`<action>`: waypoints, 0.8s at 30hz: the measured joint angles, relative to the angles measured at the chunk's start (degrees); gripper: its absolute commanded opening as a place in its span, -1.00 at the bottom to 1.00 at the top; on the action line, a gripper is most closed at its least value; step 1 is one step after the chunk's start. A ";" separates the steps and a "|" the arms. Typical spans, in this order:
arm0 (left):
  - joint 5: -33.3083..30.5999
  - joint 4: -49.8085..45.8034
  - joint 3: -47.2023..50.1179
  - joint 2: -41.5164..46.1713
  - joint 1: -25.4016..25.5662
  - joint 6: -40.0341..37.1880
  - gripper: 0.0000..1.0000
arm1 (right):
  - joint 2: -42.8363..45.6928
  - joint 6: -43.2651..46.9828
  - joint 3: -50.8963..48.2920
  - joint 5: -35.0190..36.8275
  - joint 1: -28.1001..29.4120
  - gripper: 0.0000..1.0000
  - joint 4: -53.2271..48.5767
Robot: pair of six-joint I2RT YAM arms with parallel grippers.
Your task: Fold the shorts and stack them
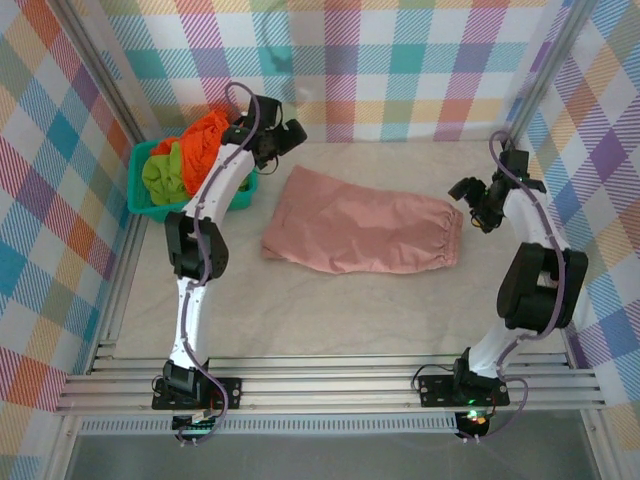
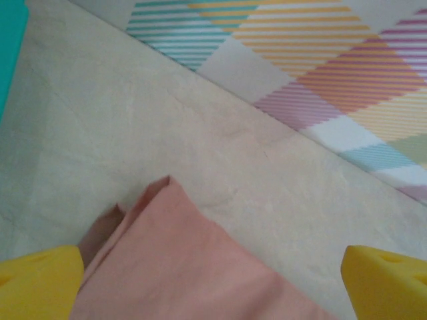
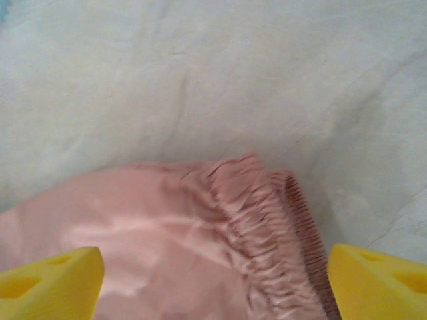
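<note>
While both arms hang over the tabletop (image 1: 300,310), the dusty pink shorts (image 1: 360,235) lie flat near its middle, somewhat closer to the far edge. The gathered waistband points toward the right edge and the leg end toward the far left corner.

The left gripper (image 1: 282,135) is above the leg end of the pink shorts, just beside the basket. In the left wrist view its yellow fingers (image 2: 40,283) stand wide apart. A folded cloth corner lies on the surface below and between them, and nothing is pinched.

The right gripper (image 1: 476,205) hovers off the waistband end, near the right edge. In the right wrist view its pads (image 3: 377,283) are spread, with the ruched elastic band (image 3: 267,220) below the gap. The pads do not touch the cloth.

The teal mesh basket (image 1: 140,195) sits in the far left corner. It holds the bright orange shorts (image 1: 205,135), bunched and heaped above the rim. The lime green shorts (image 1: 165,175) are crumpled beside them, toward the left edge.

Plaid panels (image 1: 420,60) wall in the far, left and right sides.
</note>
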State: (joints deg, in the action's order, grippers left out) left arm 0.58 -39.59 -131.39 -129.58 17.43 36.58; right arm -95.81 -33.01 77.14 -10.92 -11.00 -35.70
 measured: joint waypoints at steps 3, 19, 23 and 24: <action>2.78 4.98 15.67 11.02 0.98 0.96 1.00 | 5.53 -0.42 -2.62 -2.82 1.84 0.87 1.11; 7.61 31.67 61.51 21.66 6.67 9.51 1.00 | -11.76 3.10 0.39 -10.82 5.16 0.96 5.70; 5.70 36.89 67.91 22.25 6.82 9.46 1.00 | -16.81 3.54 3.06 -11.13 3.93 0.96 5.51; 5.40 38.47 69.09 23.02 6.82 9.51 1.00 | -17.66 3.54 3.58 -11.47 3.80 0.97 5.51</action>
State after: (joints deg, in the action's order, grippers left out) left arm 5.98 -1.13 -62.30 -106.56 24.25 46.09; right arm -113.47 -29.47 80.73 -22.39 -7.20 -30.20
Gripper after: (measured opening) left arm 0.999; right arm 0.981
